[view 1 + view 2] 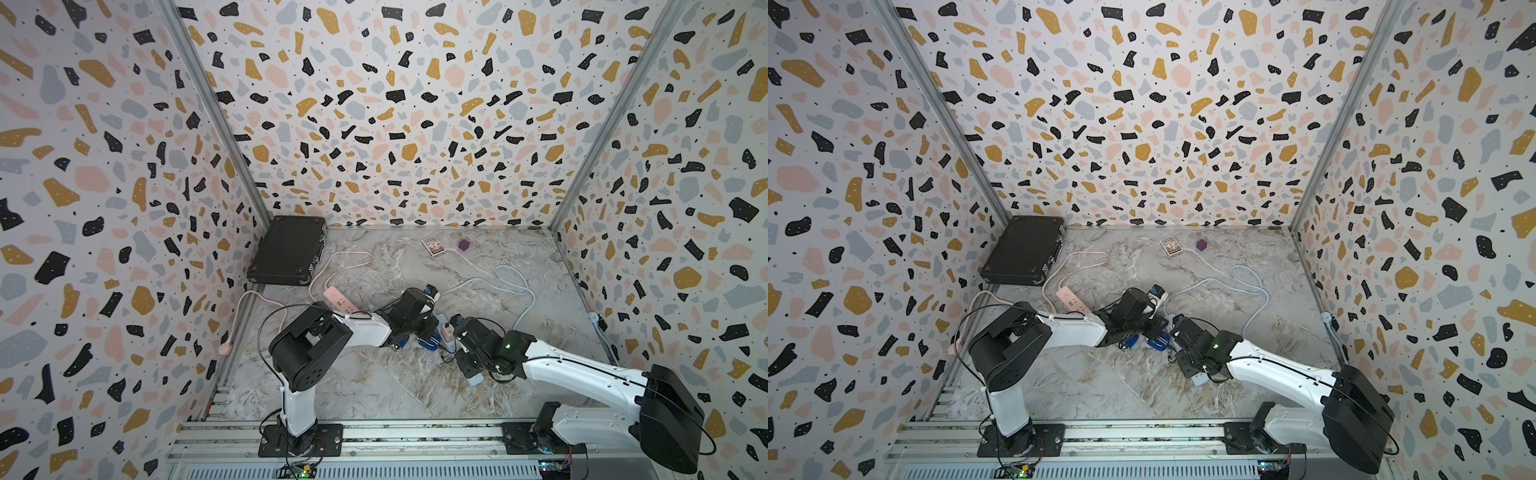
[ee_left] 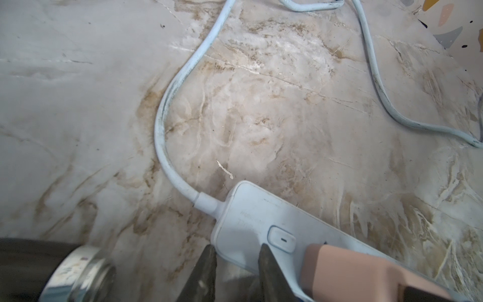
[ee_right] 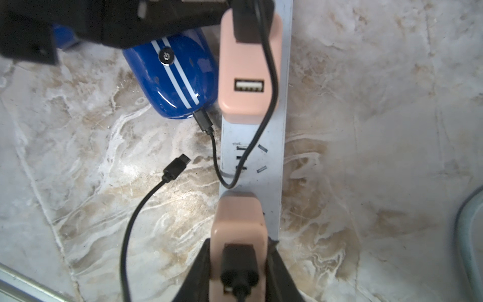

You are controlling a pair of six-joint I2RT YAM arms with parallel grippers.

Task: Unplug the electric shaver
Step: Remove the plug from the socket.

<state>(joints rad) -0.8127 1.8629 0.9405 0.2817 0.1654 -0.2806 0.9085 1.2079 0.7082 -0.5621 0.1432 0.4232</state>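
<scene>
Right gripper (image 3: 239, 243) clamps the near adapter (image 3: 239, 219), one of two pink ones on the single white power strip (image 3: 274, 157). One blue shaver (image 3: 172, 75) lies ahead beside the far adapter (image 3: 248, 65), its black cable (image 3: 214, 154) plugged in and a second cable (image 3: 136, 209) loose. Left gripper (image 2: 236, 247) is at the strip's cable end, partly open and not gripping. The strip's lettering is illegible.
</scene>
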